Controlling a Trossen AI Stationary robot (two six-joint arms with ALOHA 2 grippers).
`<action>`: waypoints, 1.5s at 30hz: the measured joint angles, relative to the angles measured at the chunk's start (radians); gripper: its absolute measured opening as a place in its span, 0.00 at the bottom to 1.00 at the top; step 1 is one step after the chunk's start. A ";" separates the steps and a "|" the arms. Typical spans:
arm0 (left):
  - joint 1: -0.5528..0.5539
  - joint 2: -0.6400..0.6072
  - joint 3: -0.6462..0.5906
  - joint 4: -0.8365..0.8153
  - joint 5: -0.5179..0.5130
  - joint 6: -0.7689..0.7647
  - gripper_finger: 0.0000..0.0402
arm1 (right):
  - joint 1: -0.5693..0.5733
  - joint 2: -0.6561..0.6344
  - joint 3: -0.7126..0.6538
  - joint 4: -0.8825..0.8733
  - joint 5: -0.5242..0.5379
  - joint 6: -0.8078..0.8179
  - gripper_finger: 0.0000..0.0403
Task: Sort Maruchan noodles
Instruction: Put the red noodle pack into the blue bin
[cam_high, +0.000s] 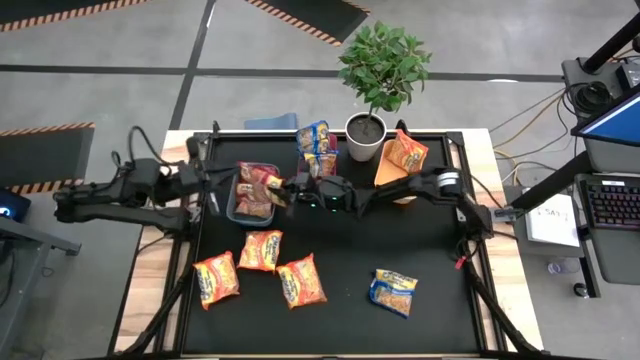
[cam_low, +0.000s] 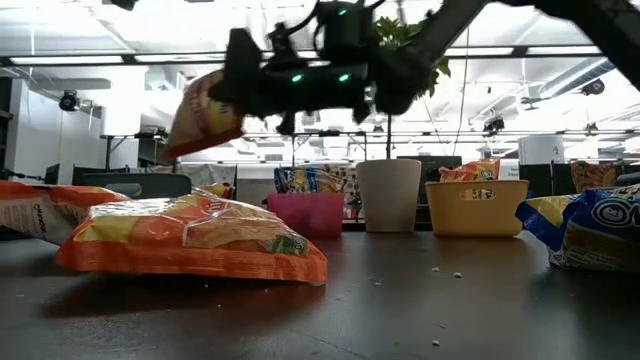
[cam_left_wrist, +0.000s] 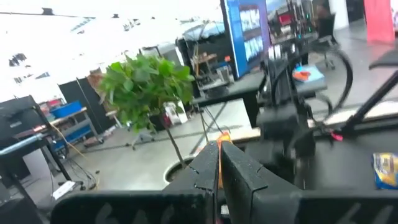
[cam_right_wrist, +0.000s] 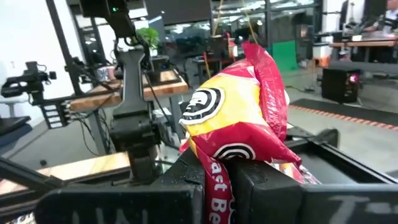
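My right gripper (cam_high: 290, 190) reaches across the table's middle, shut on a red-and-yellow noodle packet (cam_right_wrist: 236, 118), which hangs over the dark bin (cam_high: 232, 208) of red packets (cam_high: 255, 205). In the low view the packet (cam_low: 205, 112) is well above the table. Three orange packets (cam_high: 261, 250) and one blue packet (cam_high: 393, 292) lie flat on the black mat. My left gripper (cam_left_wrist: 217, 165) is shut with nothing in it, drawn back at the table's left edge (cam_high: 205, 182). My right gripper pinches the packet's crinkled end (cam_right_wrist: 217, 171) between its two fingers, coming in roughly level from the table's right. The rest of the packet sticks out past the fingertips, lifted clear of the table and of the bin.
A pink bin (cam_low: 310, 213) with blue packets (cam_high: 317, 145) stands at the back, then a potted plant (cam_high: 365, 135) and an orange bin (cam_high: 390, 170) holding orange packets (cam_high: 407, 152). The mat's near middle and right have free room.
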 joint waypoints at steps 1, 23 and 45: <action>0.000 -0.012 0.000 -0.001 0.000 0.000 0.00 | -0.004 0.026 0.032 -0.001 -0.008 0.001 0.05; 0.000 -0.114 -0.093 0.011 0.001 -0.018 0.00 | -0.003 0.365 0.382 0.018 -0.007 -0.052 0.05; 0.000 -0.145 -0.109 0.010 0.001 0.000 0.00 | 0.023 0.337 0.384 -0.192 0.002 -0.118 0.37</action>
